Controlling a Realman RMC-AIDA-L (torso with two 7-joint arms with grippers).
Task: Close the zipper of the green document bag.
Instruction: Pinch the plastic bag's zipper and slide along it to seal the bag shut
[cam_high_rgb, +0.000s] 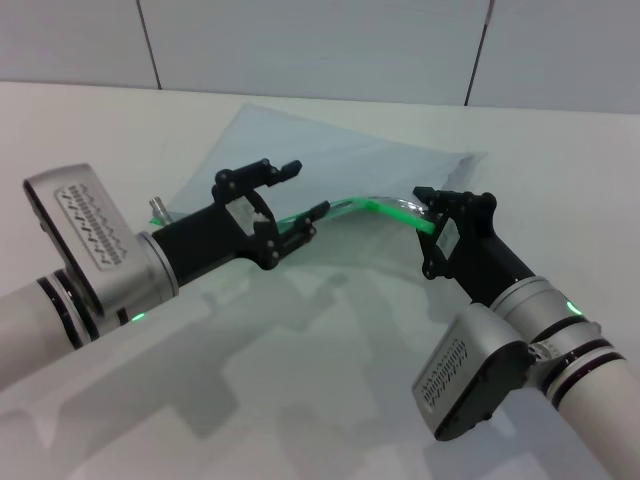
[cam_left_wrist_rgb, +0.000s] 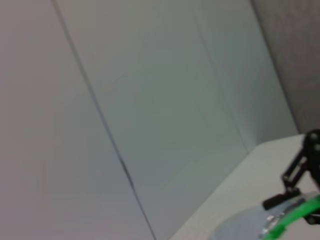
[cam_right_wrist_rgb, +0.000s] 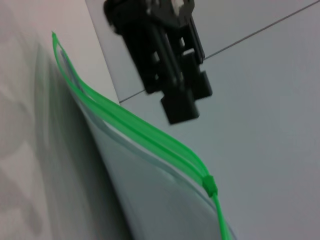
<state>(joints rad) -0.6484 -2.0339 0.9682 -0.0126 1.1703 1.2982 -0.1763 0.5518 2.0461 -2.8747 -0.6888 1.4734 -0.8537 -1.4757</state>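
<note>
the right claw (cam_high_rgb: 428, 207) pinches the zipper (cam_high_rgb: 375, 205), lifting the green document bag (cam_high_rgb: 330, 150) edge; the left claw (cam_high_rgb: 300, 200) gapes empty beside it, likely to brace.

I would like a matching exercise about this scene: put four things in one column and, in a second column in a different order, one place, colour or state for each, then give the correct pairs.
Things:
1. zipper
2. green document bag
3. left gripper
4. right gripper

Descriptions:
A. pale blue-grey, translucent
B. at the end of the green strip on the robot's right
C. bright green, raised in an arch
D. fingers spread apart, on the robot's left

Pairs: 1-C, 2-A, 3-D, 4-B
</note>
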